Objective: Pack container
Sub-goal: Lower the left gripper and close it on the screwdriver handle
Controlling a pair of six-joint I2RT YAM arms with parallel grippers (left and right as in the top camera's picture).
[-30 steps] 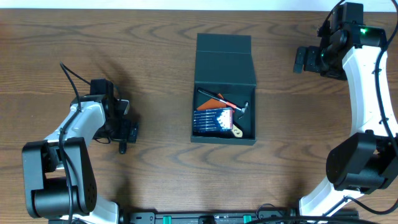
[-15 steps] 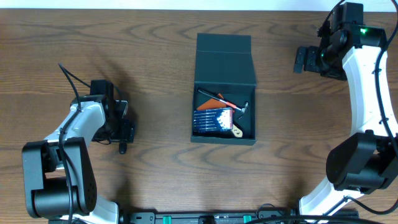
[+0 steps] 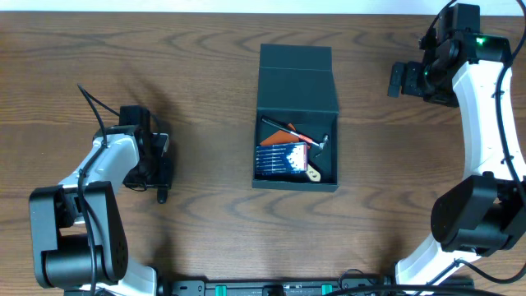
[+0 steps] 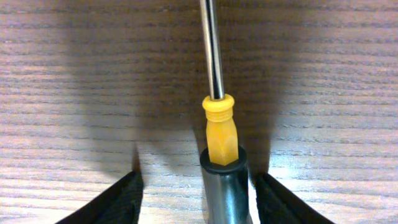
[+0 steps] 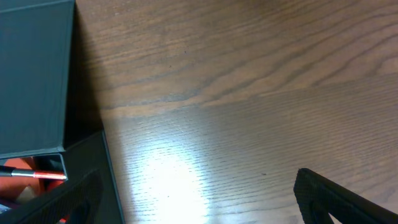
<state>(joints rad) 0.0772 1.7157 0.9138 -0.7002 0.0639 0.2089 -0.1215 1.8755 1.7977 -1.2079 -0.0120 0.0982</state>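
Observation:
The dark green-black container [image 3: 297,89] stands open in the middle of the table, its lid flap folded back. Inside lie a blue-and-white bit case [image 3: 283,158], a red-handled tool [image 3: 296,131] and a small metal tool [image 3: 322,144]. My left gripper [image 3: 163,173] is low over the table at the left. In the left wrist view it [image 4: 199,186] is partly open, its fingers on either side of a screwdriver [image 4: 219,127] with a yellow collar, black handle and steel shaft, with gaps on both sides. My right gripper [image 3: 403,80] is open and empty at the far right, away from the box.
In the right wrist view the container's wall [image 5: 37,74] fills the left edge, and bare wood lies between the open fingers [image 5: 199,205]. A cable [image 3: 92,103] trails from the left arm. The arm bases stand along the front edge.
My left gripper has partly closed around the screwdriver. The right arm and the container have not moved.

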